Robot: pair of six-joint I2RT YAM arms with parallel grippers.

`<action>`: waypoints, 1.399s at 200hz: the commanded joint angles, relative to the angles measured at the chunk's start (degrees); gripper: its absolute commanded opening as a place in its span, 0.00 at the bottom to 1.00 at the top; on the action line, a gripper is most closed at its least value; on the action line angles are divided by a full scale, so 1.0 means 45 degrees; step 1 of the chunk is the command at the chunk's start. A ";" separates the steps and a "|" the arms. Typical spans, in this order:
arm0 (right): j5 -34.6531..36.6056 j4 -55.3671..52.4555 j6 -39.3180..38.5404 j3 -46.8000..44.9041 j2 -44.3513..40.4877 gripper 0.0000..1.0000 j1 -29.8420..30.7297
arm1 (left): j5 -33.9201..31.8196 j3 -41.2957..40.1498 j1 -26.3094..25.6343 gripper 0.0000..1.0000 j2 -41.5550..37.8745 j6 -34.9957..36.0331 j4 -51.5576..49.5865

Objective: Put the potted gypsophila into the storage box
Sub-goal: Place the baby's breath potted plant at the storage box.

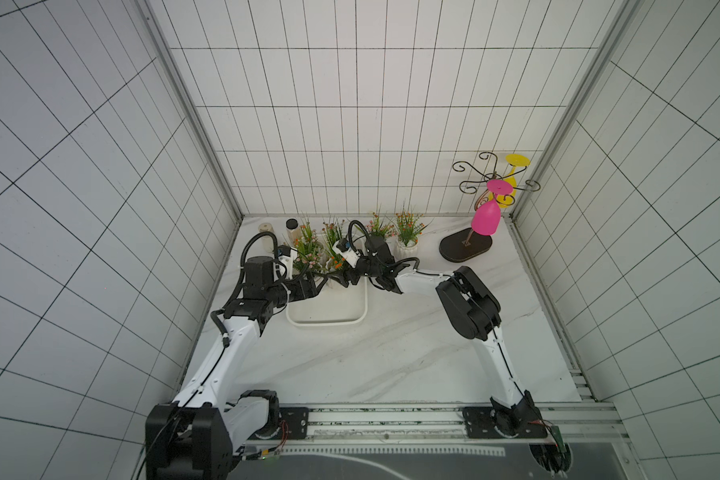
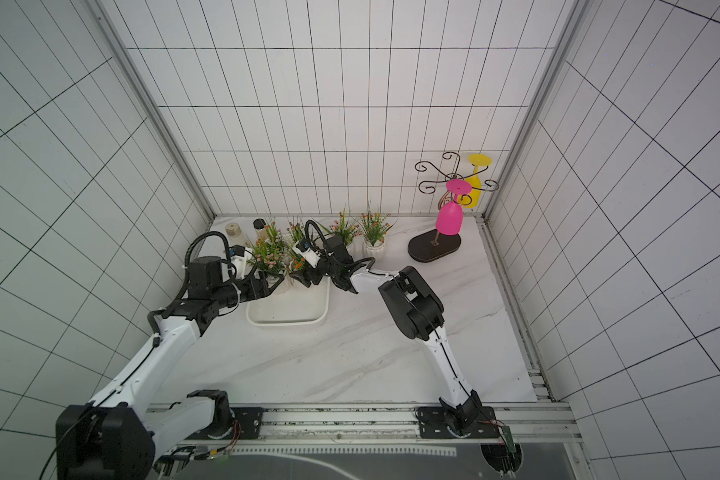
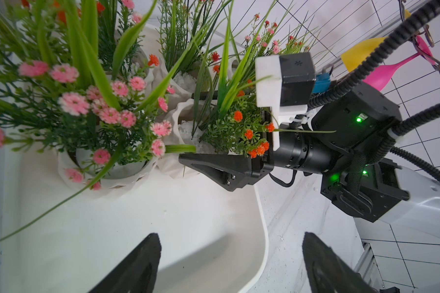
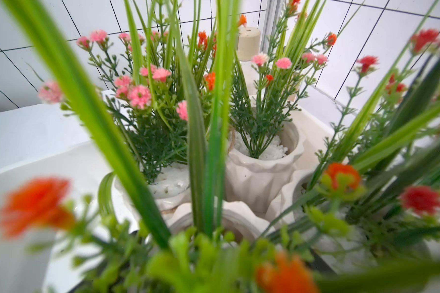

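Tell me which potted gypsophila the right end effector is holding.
The orange-flowered potted gypsophila, gripped by the right end effector; the pink-flowered one beside it stands free.

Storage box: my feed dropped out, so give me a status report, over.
Left tool open, empty, above the storage box. Right tool shut on orange-flowered pot over the box. Pink-flowered pot crowds it.

White links (image 1: 233, 345), black joints (image 1: 470, 303), corrugated cables (image 3: 381, 48), green lights (image 3: 358, 119)

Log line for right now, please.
left gripper: open over tray rim | right gripper: shut on orange-flowered pot | another pot: outside tray
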 commanded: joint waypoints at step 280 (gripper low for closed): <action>0.3486 0.0905 0.2314 -0.8980 -0.9883 0.87 -0.0754 | 0.0284 -0.0277 -0.0136 0.86 -0.0561 0.0002 0.0939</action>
